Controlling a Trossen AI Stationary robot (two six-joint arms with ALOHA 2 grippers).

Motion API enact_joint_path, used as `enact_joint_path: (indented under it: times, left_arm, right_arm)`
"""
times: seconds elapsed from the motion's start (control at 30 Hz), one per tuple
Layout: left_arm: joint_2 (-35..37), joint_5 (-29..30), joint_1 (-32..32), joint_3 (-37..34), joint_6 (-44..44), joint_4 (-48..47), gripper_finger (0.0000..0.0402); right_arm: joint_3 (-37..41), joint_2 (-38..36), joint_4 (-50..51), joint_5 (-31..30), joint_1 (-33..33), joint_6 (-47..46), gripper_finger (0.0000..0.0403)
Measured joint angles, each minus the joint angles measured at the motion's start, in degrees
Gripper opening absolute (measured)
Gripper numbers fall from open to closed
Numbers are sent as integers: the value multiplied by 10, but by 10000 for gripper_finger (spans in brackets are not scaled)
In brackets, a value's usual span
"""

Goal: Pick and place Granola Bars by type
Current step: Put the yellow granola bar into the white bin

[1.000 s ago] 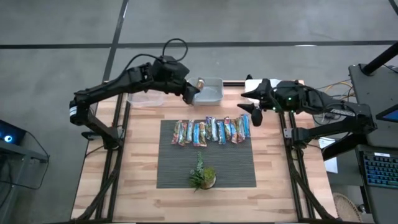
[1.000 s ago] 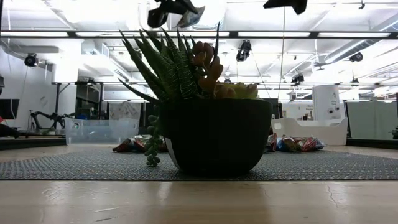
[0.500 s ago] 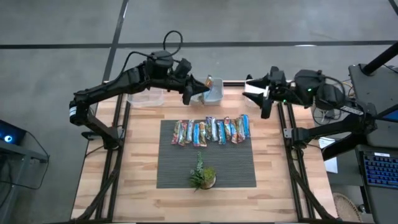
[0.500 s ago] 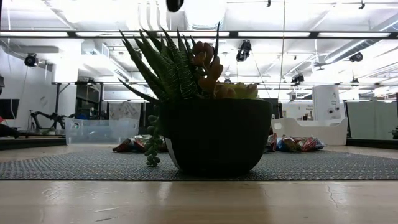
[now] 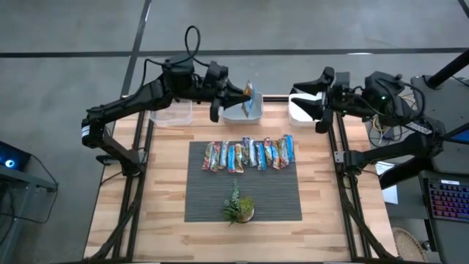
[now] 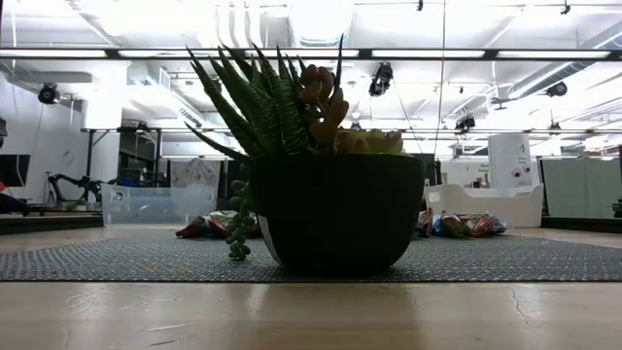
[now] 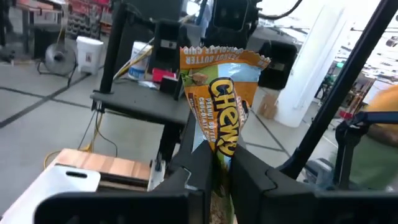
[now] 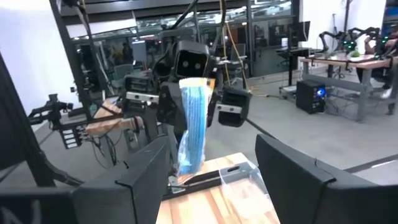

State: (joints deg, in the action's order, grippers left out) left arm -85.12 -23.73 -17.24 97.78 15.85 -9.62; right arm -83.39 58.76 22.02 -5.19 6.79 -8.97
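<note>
From overhead, the left tool [image 5: 236,93] is raised over the middle bin [image 5: 244,110] at the far edge of the wooden desk [image 5: 165,183], pinching an orange-and-blue wrapped granola bar [image 5: 247,93]. The right tool [image 5: 311,110] hangs wide apart and holds nothing, over a white bin [image 5: 299,109] at the desk's far right. A row of shiny multicoloured bars [image 5: 249,154] lies across the grey woven mat [image 5: 212,194], well behind a small green potted plant [image 5: 238,207].

From desk level, the plant's dark pot [image 6: 338,209] fills the middle; bars [image 6: 209,226] peek out either side.

The left wrist camera shows the fingers [image 7: 193,171] clamped on the bar's [image 7: 221,106] lower end.

The right wrist camera looks between its spread fingers [image 8: 149,171] at the held bar [image 8: 193,127] opposite
</note>
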Motion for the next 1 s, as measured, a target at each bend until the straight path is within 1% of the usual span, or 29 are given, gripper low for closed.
enact_joint_path:
  times: [0.23, 0.4, 0.53, 0.67, 1.0]
  left_arm:
    - [0, -10, 5, 0, -15, 22, 25]
    - [-1, -26, 13, 0, -43, 26, 25]
    - [-1, -28, 16, 0, -44, 29, 25]
    - [-1, -28, 17, 0, -44, 28, 25]
    - [-1, -28, 20, -1, -43, 43, 25]
  right_arm:
    - [-22, 41, 0, 39, 0, 14, 228]
    - [-45, 68, 0, 42, 0, 18, 228]
    - [-64, 86, 1, 43, 0, 21, 228]
    - [-83, 96, 1, 65, 0, 17, 228]
    - [-134, 126, 5, 87, 0, 20, 228]
